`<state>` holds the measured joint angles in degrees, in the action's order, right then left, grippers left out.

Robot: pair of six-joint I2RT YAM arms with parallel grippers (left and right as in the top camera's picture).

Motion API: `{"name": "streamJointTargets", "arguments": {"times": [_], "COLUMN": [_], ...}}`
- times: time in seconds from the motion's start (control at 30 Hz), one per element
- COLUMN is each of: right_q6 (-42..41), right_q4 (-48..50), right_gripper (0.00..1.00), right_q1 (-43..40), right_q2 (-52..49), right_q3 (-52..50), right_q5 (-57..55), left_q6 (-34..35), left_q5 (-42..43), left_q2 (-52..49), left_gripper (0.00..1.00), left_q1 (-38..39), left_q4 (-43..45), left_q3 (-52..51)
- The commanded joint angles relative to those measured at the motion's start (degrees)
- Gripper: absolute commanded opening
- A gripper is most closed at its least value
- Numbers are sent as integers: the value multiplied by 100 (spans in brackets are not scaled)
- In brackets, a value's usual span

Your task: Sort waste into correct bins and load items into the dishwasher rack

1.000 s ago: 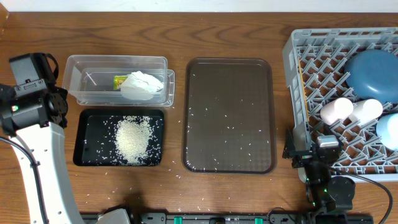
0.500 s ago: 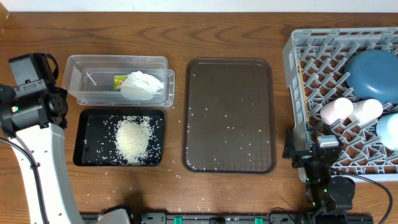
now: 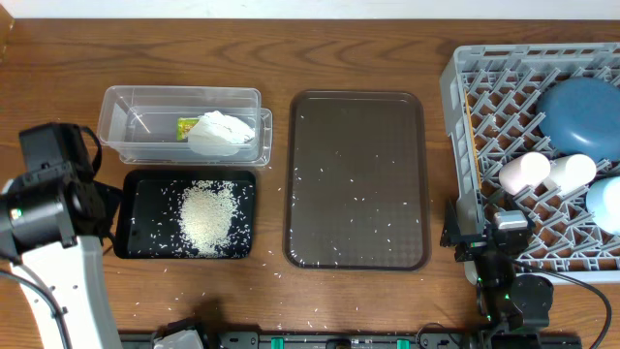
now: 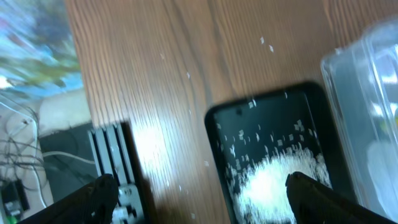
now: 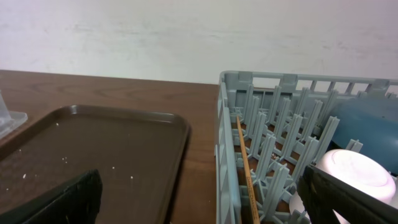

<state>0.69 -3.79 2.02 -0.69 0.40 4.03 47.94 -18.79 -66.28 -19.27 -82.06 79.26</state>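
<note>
Overhead, a clear tub (image 3: 121, 136) is seen on the left part of the wooden table (image 3: 291, 58). A crumpled white tissue (image 3: 221, 133) and a small green-yellow wrapper (image 3: 187, 126) are kept inside it, touching each other. A black tray (image 3: 147, 194) is set just below the tub, and a pile of white rice (image 3: 208, 215) is heaped in it. More grains are scattered over the brown tray (image 3: 356, 145) in the middle and on the table near it.

A grey rack (image 3: 455, 116) is placed on the right. A big dark-blue bowl (image 3: 581, 116), a pale cup (image 3: 524, 173), a second pale cup (image 3: 573, 173) and a light-blue bowl (image 3: 605, 204) are laid in it. Thin chopsticks (image 5: 249, 168) are laid along its left wall.

The left gripper (image 4: 199, 199) is held above the table edge beside the black tray. Its fingers are spread wide and nothing is gripped. The right gripper (image 5: 205, 205) is parked at the near left corner of the rack. Its fingers are spread wide too, and nothing is gripped.
</note>
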Motion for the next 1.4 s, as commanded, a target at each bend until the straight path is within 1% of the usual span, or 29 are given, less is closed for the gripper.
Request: {"name": "streamJointTargets", "arguments": {"times": [0.0, 0.1, 0.2, 0.27, 0.37, 0.5, 0.6, 0.67, 0.77, 0.9, 1.13, 1.3, 1.37], "right_q6": [66, 66, 66, 66, 66, 66, 66, 66, 66, 66, 66, 66, 66], "right_q4": [-28, -28, -28, -28, -28, -28, -28, -28, -28, -28, -28, -28, -28], "right_gripper": [99, 99, 99, 99, 99, 99, 99, 99, 99, 99, 99, 99, 99], "right_q1": [101, 101, 101, 101, 101, 101, 101, 101, 101, 101, 101, 101, 101], "right_q2": [37, 37, 37, 37, 37, 37, 37, 37, 37, 37, 37, 37, 37], "right_q3": [-9, -9, -9, -9, -9, -9, -9, -9, -9, -9, -9, -9, -9], "right_q5": [-61, -59, -59, -59, -59, -61, -59, -59, -61, -61, -59, -61, -61], "left_q6": [-26, 33, 168, 188, 162, -470, -658, -658, -658, -660, -752, -876, -896], "left_q5": [590, 682, 684, 688, 704, 743, 807, 981, 1478, 1941, 1987, 1996, 2133], "left_q2": [273, 533, 785, 949, 1217, 1716, 2090, 2350, 2844, 3344, 3552, 4054, 4284], "left_gripper": [89, 89, 89, 89, 89, 89, 89, 89, 89, 89, 89, 89, 89], "left_q1": [118, 448, 960, 1335, 1849, 2286, 2411, 2435, 2433, 2435, 2435, 2435, 2435], "left_q4": [-2, 229, 636, 1073, 2048, 3357, 3866, 4061, 4317, 4719, 4769, 4791, 4817], "left_q3": [-400, -887, -1510, -1974, -2712, -3718, -4293, -4625, -5040, -5379, -5541, -5831, -5978]}}
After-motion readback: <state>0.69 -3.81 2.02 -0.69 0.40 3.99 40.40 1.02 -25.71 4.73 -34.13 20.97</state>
